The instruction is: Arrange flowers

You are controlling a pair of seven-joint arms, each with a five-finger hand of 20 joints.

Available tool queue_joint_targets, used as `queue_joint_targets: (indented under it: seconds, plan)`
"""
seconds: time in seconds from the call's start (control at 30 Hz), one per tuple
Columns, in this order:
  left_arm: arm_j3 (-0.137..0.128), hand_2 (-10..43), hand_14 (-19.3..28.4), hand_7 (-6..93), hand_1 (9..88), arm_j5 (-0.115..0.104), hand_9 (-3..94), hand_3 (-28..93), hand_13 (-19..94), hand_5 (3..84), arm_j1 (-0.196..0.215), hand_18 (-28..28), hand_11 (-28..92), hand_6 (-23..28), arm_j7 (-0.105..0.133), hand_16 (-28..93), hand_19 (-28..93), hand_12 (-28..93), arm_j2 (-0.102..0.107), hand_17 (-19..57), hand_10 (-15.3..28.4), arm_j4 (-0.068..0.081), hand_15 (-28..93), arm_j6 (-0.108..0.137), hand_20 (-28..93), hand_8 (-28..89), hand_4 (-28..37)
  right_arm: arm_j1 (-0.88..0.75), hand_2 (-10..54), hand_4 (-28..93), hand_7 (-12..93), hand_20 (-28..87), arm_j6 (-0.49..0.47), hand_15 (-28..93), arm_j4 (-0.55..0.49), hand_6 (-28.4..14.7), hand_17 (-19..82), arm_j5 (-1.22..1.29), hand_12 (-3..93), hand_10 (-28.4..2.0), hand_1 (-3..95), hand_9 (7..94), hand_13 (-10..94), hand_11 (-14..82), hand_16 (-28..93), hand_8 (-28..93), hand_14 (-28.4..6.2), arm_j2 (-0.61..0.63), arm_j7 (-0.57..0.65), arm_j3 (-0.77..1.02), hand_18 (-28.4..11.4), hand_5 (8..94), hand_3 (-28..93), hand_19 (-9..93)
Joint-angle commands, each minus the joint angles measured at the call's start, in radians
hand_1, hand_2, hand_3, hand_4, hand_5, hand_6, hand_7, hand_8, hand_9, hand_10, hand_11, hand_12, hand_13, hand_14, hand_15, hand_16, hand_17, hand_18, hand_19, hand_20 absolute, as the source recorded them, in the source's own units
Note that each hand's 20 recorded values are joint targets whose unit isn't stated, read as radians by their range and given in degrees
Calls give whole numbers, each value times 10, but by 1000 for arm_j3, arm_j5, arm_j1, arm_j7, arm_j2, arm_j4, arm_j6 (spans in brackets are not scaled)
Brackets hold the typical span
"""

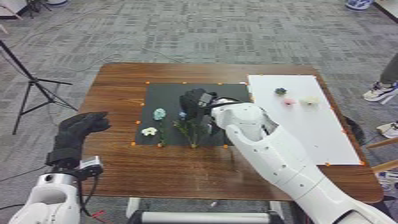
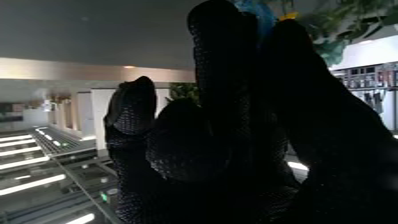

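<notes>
- Blue flower: on the black mat, beside the right hand.
- Ruffled pale-blue flower, white flower: same mat.
- Right hand: long fingers mostly curled; any hold, I can't tell.
- Left hand: loosely curled, empty, by the wooden table's edge.
- Right wrist view: knobbly glove, probably blue petals, strip lights.

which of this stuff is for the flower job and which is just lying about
For the job, it seems:
- blue flower
- white flower
- green stems
- pink flower
- cream flower
- black sheet and white sheet under them

Just about:
- tripod on the floor
- blue-and-white pot beyond the table
</notes>
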Motion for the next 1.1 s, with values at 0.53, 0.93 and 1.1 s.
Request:
queue_joint_targets:
  seconds: [0.53, 0.93, 1.1]
  plan:
    - [-5, 83, 175, 242, 344, -4, 575, 672, 458, 554, 17, 143, 296, 18, -3, -15, 263, 141, -8, 54, 132, -4, 448, -11, 249, -85, -226, 23, -92, -199, 341, 479, -18, 796, -31, 27, 384, 63, 184, -93, 458, 808, 786, 197, 299, 3, -74, 56, 47, -21, -225, 678, 624, 786]
    - [-12, 83, 175, 242, 345, 1, 575, 671, 458, 554, 46, 143, 295, 19, -12, -15, 263, 140, -17, 53, 133, -19, 448, 0, 250, -86, -225, 55, -95, -184, 310, 481, -25, 804, -72, 24, 376, 104, 179, -99, 399, 775, 778, 191, 298, 7, -77, 89, 55, -25, -228, 665, 644, 783]
    - [-11, 82, 175, 242, 345, 0, 574, 671, 457, 554, 51, 143, 295, 19, -13, -15, 264, 140, -18, 53, 133, -21, 448, 1, 250, -86, -225, 74, -95, -184, 298, 482, -40, 808, -107, 24, 371, 145, 177, -101, 376, 763, 773, 188, 295, -7, -80, 112, 74, -29, -229, 657, 660, 781]
